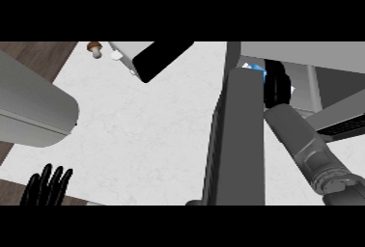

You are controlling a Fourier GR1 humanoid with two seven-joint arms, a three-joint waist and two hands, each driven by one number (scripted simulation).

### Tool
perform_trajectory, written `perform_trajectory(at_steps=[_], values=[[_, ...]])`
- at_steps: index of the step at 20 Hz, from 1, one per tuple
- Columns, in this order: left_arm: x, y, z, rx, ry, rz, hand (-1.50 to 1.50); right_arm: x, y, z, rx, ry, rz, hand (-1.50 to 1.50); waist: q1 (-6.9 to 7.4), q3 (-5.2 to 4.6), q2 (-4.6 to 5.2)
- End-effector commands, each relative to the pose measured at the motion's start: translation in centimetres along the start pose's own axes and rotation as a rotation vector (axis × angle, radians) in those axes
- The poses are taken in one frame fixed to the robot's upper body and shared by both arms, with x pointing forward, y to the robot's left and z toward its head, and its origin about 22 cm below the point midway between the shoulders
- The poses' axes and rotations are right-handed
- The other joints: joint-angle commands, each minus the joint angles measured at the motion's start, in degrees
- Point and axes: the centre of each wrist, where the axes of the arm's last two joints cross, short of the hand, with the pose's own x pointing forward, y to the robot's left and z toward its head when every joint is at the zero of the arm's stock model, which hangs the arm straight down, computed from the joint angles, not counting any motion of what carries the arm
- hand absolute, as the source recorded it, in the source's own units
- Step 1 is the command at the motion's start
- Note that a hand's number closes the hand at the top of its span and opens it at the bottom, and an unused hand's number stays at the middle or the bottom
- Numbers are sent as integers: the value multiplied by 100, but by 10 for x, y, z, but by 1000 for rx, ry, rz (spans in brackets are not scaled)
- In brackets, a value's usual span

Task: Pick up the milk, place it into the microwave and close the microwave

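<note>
Milk at microwave mouth; door ajar.

Right hand reached past the open door into the microwave; its fingers curled round the milk, a blue-and-white carton mostly hidden behind door edge and hand; whether the carton rested on the cavity floor could not be told; left hand rested open at the lower left, fingers up; risks judged: carton tipping if let go off the floor; forearm catching the door on withdrawal; door swung onto a carton set too near the sill.
</note>
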Motion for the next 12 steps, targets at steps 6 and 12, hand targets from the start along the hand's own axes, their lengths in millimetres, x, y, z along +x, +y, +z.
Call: perform_trajectory(at_steps=[6, 12], values=[[-1, 4, 2, 2, -1, -23, -150, 32, 18, 4, 92, -19, -259, -150, -224, 10, -76], [4, 9, 8, 8, -2, -20, -150, 24, 21, 15, 95, 0, -459, -150, -403, 4, -140]])
